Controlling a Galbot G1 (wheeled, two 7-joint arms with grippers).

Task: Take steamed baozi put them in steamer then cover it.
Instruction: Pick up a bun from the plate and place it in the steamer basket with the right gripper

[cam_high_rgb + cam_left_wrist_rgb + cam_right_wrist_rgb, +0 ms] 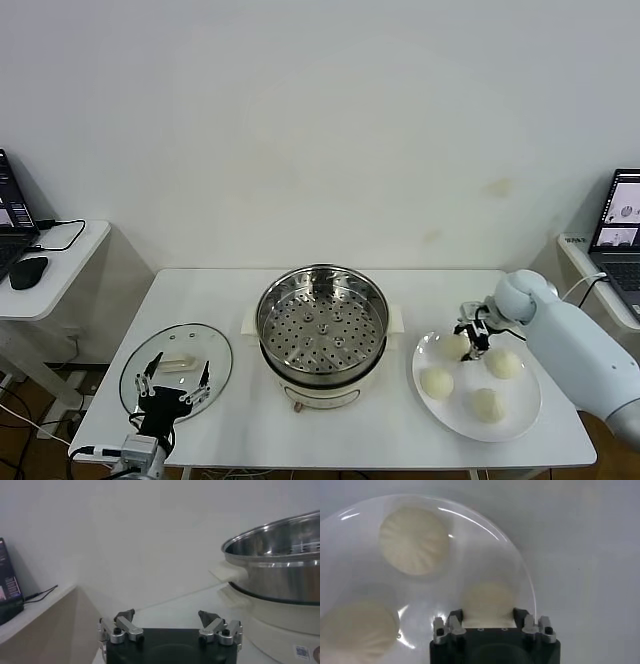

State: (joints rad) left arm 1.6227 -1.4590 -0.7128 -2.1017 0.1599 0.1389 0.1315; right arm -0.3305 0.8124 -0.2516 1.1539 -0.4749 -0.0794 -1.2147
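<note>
Several steamed baozi lie on a white plate [470, 430] at the table's right. My right gripper [468, 340] is down on the plate's far-left baozi [450, 346], its fingers [456, 620] pressed against both sides of that bun [487, 600]. Three more buns [413, 540] [357, 630] lie farther along the plate [470, 545]. The steamer [270, 300] stands mid-table with its perforated tray bare, and its steel wall [280, 565] shows in the left wrist view. The glass cover [205, 345] lies flat at the left. My left gripper [176, 385] [167, 616] hangs open over its near edge, holding nothing.
A side table [75, 250] with a mouse [28, 270] and a laptop stands at the far left. Another laptop [620, 225] sits on a shelf at the far right. The table's front edge [330, 466] runs just below the plate and cover.
</note>
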